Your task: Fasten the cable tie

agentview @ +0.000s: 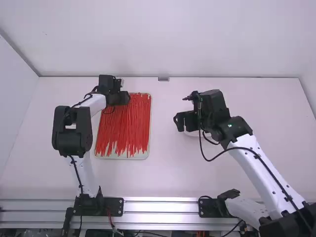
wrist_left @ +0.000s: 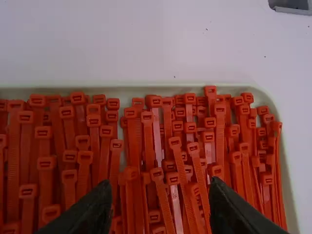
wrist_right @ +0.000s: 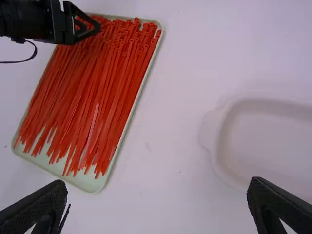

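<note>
1. left gripper [wrist_left: 159, 191] hovers over the head end of the red cable ties [wrist_left: 146, 141] piled in their tray [wrist_left: 122, 87], fingers half open, likely to pick one out
2. right gripper [wrist_right: 156, 195] hangs wide open and empty above the white dish [wrist_right: 265, 139], well apart from the tray

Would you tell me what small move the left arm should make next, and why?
Probably lower the left gripper straight down and close it on one of the red cable ties near its head. It hangs open above the tie heads at the tray's far end, holding nothing; the right gripper is open too, over the white container.
</note>
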Controlling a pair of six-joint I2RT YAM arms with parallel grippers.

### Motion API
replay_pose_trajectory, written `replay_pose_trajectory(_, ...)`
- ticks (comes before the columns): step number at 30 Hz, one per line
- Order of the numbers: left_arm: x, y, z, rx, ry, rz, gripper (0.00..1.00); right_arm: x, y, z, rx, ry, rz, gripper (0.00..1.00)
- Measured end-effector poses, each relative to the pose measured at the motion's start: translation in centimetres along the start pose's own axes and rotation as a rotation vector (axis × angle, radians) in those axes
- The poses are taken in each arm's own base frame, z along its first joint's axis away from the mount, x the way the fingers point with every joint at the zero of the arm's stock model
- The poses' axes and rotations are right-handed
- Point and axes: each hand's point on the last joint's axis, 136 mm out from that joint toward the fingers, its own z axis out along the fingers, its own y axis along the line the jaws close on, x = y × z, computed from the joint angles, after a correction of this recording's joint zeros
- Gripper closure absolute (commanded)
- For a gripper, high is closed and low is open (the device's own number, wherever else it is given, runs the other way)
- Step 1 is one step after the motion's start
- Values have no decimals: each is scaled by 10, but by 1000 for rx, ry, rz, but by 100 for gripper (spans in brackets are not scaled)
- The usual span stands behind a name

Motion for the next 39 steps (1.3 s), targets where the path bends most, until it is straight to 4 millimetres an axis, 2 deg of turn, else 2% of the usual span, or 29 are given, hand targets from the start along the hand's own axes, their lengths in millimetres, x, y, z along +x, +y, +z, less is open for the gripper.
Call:
replay_pose_trajectory(4,-1,1,3,1,-8,0,51,0,0,0,0,0,0,1)
replay_pose_trajectory(10,14,6,15,-3,33,-14,53,1,0,0,0,3,0,2)
replay_pose_trajectory(13,12,6,17,-2,24,-12,53,2,0,0,1,10,2,2)
replay_pose_trajectory(17,10,6,17,-2,17,-13,59,6,-1,0,4,24,6,1)
replay_pose_trajectory(24,6,6,18,0,-2,-8,60,7,-1,0,5,29,6,2)
replay_pose_trajectory(39,11,8,22,-5,10,-24,63,7,-1,0,5,27,5,1)
